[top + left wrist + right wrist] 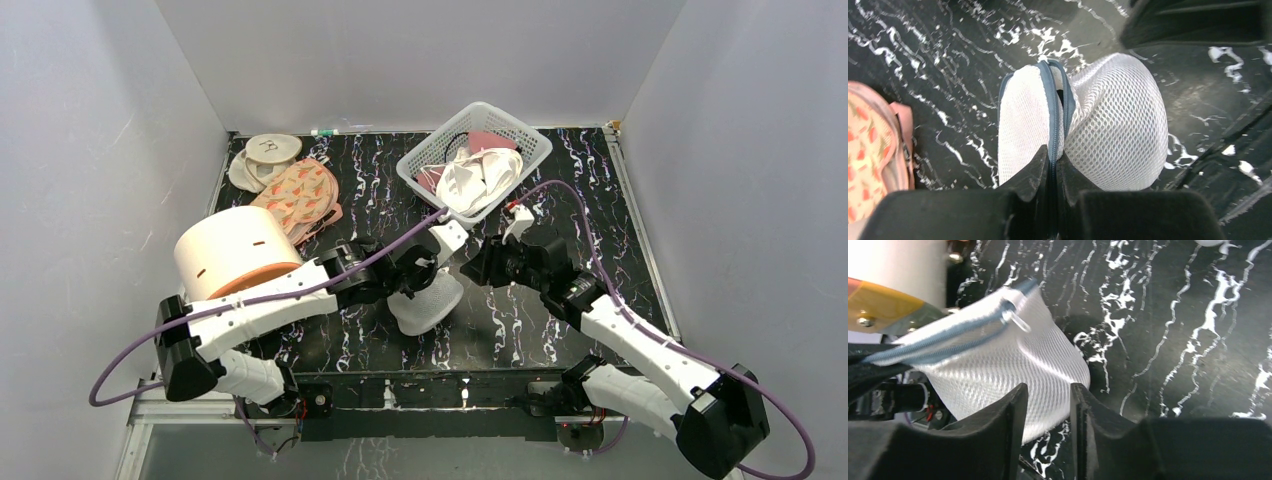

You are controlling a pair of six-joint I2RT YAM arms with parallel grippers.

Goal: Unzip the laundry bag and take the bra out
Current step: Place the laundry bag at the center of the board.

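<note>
The laundry bag [428, 308] is a small white mesh case with a blue-grey rim zipper, held up in the air above the black marbled table between my two grippers. My left gripper [1053, 156] is shut on the bag's zipper rim [1054, 115], with both fingertips pinching the seam; it also shows in the top view [420, 272]. The zipper gapes slightly near the top. My right gripper [1047, 390] is open and empty, close beside the bag [1013, 360], with the white zipper pull [1018, 321] ahead of it. The bra is hidden.
A big cream cylinder with an orange base [232, 250] stands left of the bag. Peach floral pads [302, 195] and cream round pads [270, 150] lie at the back left. A white lattice basket [438, 137] holding white cloth sits at the back centre.
</note>
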